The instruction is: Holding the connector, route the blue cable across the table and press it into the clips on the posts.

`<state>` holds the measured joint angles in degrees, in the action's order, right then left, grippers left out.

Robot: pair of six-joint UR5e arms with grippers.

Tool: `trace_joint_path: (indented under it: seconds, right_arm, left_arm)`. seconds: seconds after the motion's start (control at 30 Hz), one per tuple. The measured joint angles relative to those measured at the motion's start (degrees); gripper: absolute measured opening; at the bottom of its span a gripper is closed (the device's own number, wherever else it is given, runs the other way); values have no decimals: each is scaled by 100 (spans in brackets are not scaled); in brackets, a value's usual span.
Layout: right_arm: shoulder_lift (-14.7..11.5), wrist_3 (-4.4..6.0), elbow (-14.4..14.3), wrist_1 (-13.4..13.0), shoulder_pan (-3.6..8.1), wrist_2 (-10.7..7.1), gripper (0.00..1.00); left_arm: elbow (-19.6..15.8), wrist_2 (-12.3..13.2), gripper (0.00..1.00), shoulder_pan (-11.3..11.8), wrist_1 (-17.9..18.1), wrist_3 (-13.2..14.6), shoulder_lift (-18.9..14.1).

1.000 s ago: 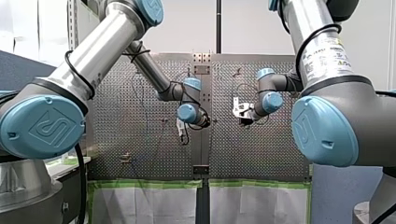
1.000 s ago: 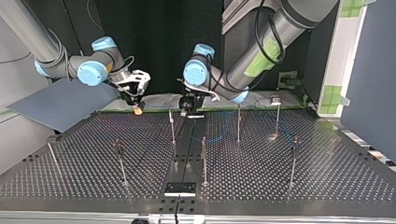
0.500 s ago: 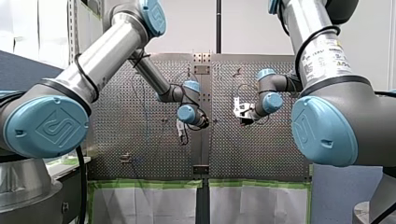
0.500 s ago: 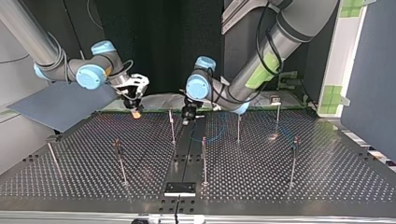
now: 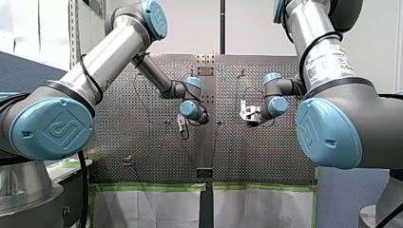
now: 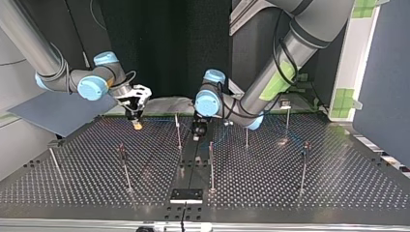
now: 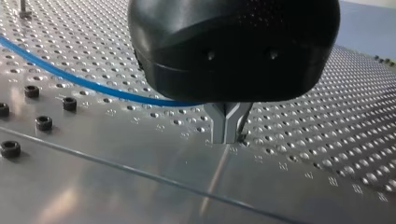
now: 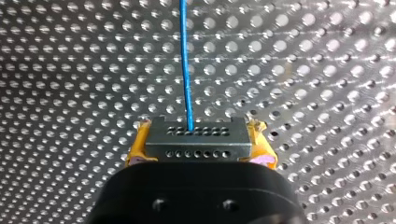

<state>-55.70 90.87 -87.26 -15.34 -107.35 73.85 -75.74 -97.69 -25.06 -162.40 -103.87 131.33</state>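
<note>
The right gripper (image 8: 198, 141) clamps the connector (image 8: 196, 145) between its yellow pads (squarely seated), the blue cable (image 8: 186, 60) running straight ahead

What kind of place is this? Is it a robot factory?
Most likely a robotics lab test bench, not a factory. Two big grey-and-blue robot arms reach over a perforated metal table with thin metal posts; my right end effector grips a grey metal connector on a thin blue cable.
</note>
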Motion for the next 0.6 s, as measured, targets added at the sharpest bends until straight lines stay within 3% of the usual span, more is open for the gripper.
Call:
trace_joint_path:
  seconds: [0.07, 0.1, 0.13, 0.17, 0.2, 0.23, 0.27, 0.33, 0.6]
  right_arm:
    - [6, 1, 51, -2, 17, 0, 0]
    - [7, -1, 65, -2, 23, 0, 0]
    - [7, -3, 76, -1, 27, 0, 0]
    - [7, -7, 85, 0, 31, -1, 0]
    - [8, -9, 90, 1, 34, 0, 0]
    - [8, -12, 93, 0, 39, -1, 0]
    - [8, -14, 95, -1, 47, -1, 0]
    - [9, -19, 96, -2, 62, -1, 0]
    - [9, -20, 99, -2, 129, -127, 0]
  left_arm:
    - [5, -81, 26, 2, -51, 69, 0]
    - [6, -119, 26, -3, -68, 99, 1]
    - [7, -168, 36, -10, -86, 132, 1]
    - [6, -204, 57, -19, -98, 151, 1]
    - [3, -233, 57, -31, -110, 168, 1]
    - [-5, -263, 80, -50, -131, 194, 1]
    - [-13, -281, 96, -65, -155, 217, 1]
    - [-37, -321, 100, -100, -237, 292, 1]
    - [-98, -484, 100, -225, -642, 440, -6]
